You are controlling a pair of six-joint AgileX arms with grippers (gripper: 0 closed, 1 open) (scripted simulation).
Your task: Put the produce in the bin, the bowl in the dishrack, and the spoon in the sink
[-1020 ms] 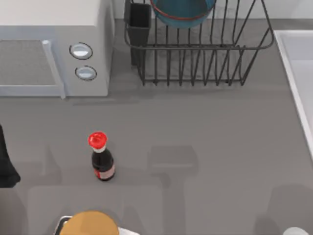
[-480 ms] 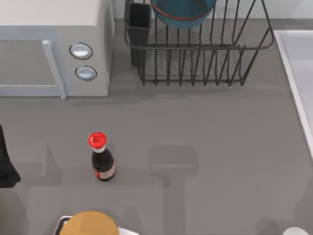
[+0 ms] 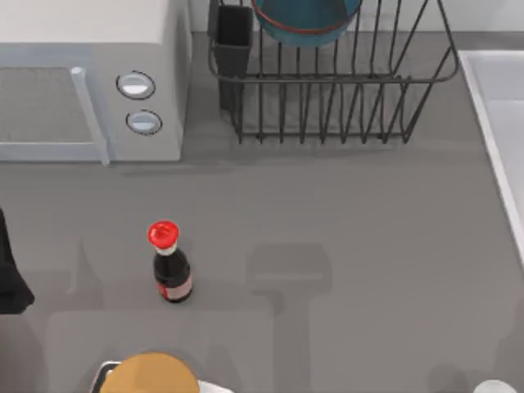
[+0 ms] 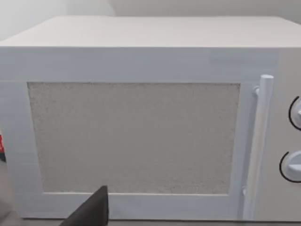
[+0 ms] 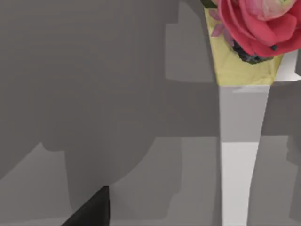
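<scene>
The teal-blue bowl (image 3: 304, 18) with its reddish rim rests inside the black wire dishrack (image 3: 344, 106) at the back, beside the rack's dark utensil cup (image 3: 233, 37). The pale rim of the sink (image 3: 491, 123) runs along the right side. The produce and the spoon are out of view. A dark part of my left arm (image 3: 10, 278) sits at the table's left edge, and my left gripper (image 4: 90, 213) faces the microwave door. Low over bare grey table, my right gripper (image 5: 93, 211) is near a potted pink flower (image 5: 261, 23).
A white microwave (image 3: 82, 74) with two round knobs fills the back left. A red-capped dark sauce bottle (image 3: 169, 266) stands left of centre. A tan round object (image 3: 149, 375) lies at the front edge. A sliver of red (image 4: 1, 143) shows beside the microwave.
The faint shadow at the table's front right has shrunk toward the front edge. Nothing else has moved.
</scene>
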